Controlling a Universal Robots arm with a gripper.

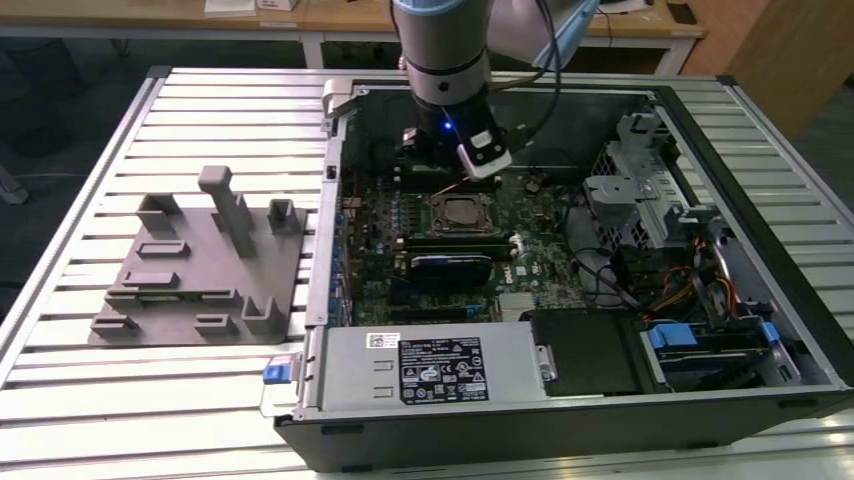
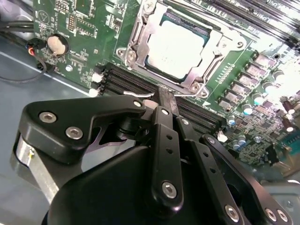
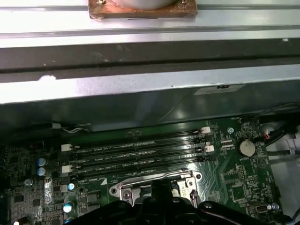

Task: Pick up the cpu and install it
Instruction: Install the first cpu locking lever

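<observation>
Over the slatted desk [image 1: 80,180] we see our tool [image 2: 164,101] closed, empty (fingers pressed together), just beside the cpu [image 2: 180,47] seated in its socket.

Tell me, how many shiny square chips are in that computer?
1. The cpu sits in the metal socket frame on the green motherboard, in the second wrist view; others may be hidden.

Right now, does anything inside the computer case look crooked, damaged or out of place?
Nothing stands out. The cpu lies flat and square inside the socket frame on the motherboard. The gripper hangs just above it, beside the memory slots.
</observation>
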